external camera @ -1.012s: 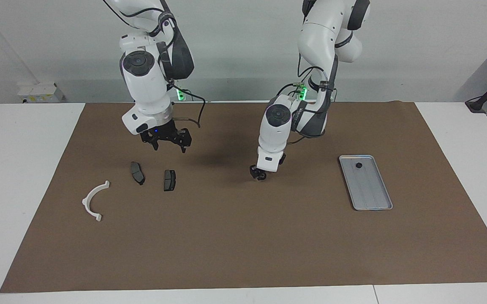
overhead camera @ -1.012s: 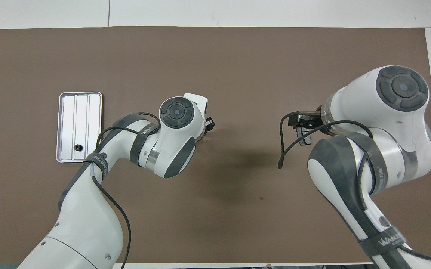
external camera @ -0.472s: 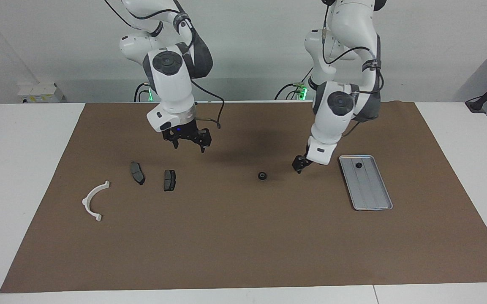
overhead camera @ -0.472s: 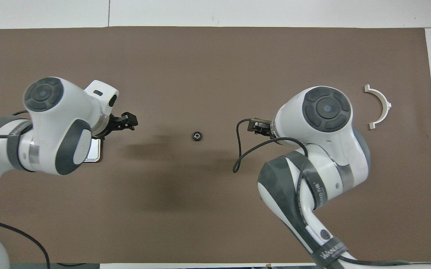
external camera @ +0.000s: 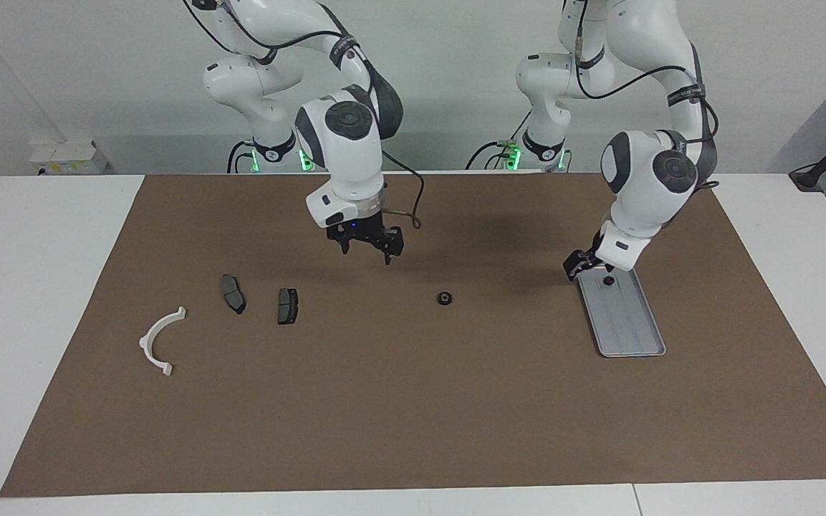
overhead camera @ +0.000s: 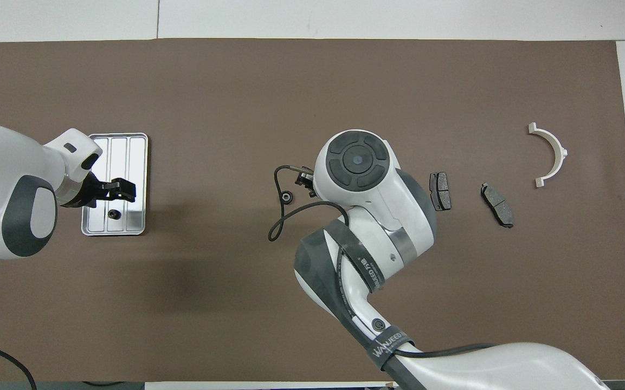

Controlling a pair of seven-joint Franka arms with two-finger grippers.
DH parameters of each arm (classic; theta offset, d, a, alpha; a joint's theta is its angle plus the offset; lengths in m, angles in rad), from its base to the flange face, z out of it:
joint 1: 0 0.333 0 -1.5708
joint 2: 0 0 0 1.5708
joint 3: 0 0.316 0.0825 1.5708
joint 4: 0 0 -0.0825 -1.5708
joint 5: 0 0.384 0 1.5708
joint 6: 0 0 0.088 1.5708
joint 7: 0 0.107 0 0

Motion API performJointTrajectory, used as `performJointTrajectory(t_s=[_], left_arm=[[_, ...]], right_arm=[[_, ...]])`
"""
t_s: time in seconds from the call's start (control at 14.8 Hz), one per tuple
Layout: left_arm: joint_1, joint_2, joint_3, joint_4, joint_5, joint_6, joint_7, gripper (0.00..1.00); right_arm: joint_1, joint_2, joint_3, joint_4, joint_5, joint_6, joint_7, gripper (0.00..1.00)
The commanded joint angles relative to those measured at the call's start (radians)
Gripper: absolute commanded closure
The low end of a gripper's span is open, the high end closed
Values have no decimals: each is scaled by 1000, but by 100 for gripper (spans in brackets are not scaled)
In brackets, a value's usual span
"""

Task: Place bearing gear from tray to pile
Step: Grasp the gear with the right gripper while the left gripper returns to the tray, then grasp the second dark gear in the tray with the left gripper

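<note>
Since the frame half a second before, the left gripper [external camera: 582,262] had shifted from the mat beside the tray [external camera: 627,322] to a position over the tray's end nearest the robots; in the overhead view [overhead camera: 120,189] it hung above the tray's rim. The right gripper [external camera: 366,244] had travelled toward the middle of the counter [external camera: 47,301] and away from the pile.

One bearing gear [external camera: 444,298] lay on the brown mat [external camera: 384,401] about midway between the tray and the pile, where it lay half a second before. The right gripper hovered above the mat close to it, clear of the gear, on the side toward the pile. Its jaws were spread and empty. A second bearing gear [external camera: 607,281] sat on the tray's floor at the end nearest the robots, just beside the left gripper. The left jaws were spread.

About as far from the robots as the right gripper, two brake pads [external camera: 233,294] [external camera: 287,306] lay side by side but apart, toward the right arm's end. The white bracket [external camera: 160,341] lay farther away, well apart from them.

In the overhead view the right arm's wrist covered its own gripper almost entirely, and the loose gear [overhead camera: 287,197] showed just at the edge of the arm's cable. The tray gear's [overhead camera: 111,215] teeth were too small to make out.
</note>
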Motion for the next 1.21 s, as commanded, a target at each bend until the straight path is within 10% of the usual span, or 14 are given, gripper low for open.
performJointTrajectory(t_s=[0.0,0.4,1.15], left_arm=[[22,-30,-13,-93,11,89,17,17],[45,-27,-13,-122,9,112,17,22],[71,-8,-13,-159,11,171,5,36]], right_arm=[[63,168,-9,167,-24,-20,102,0],[97,345,-7,351,-76,-24,161,0],[106,407,-4,362,-84,-12,168,0]])
